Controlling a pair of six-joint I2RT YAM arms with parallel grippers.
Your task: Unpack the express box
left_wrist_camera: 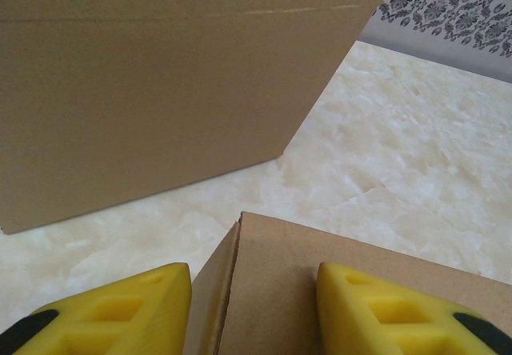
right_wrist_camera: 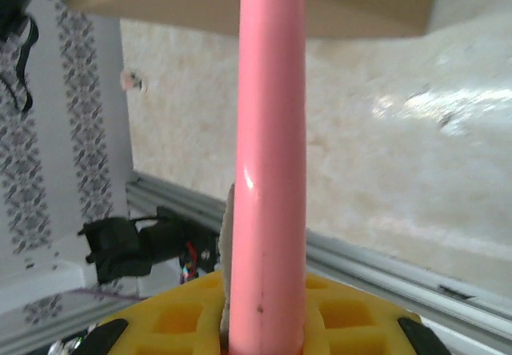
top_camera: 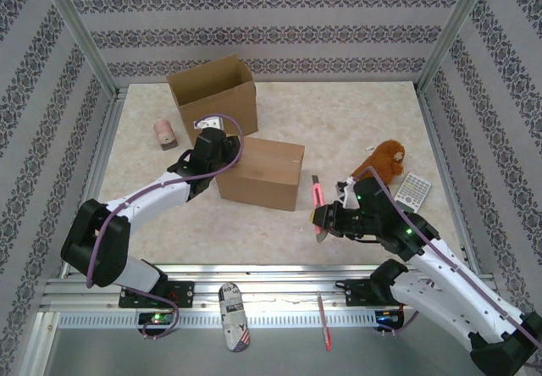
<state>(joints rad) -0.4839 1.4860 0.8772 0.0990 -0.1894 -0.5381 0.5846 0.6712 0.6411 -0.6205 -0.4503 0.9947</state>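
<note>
Express box (top_camera: pixel 261 173) mid-table, flaps shut, nothing out yet. Open carton (top_camera: pixel 213 96) just behind. Left gripper (left_wrist_camera: pixel 254 307) at its left corner, fingers parted astride the edge. Right gripper (right_wrist_camera: pixel 264 331) clamped on pink cutter (right_wrist_camera: pixel 272 131), near the box, apart from it. Cutting and emptying left to do.

A pale marbled table (top_camera: pixel 356 113) is being inspected. It is being occupied by an open cardboard box (top_camera: pixel 212 92) at the far left, a pink cylinder (top_camera: pixel 164 134) left of it, a closed cardboard box (top_camera: pixel 261 173) at centre, and a plush toy (top_camera: pixel 385 160) beside a keypad (top_camera: pixel 412 191) at right.
</note>
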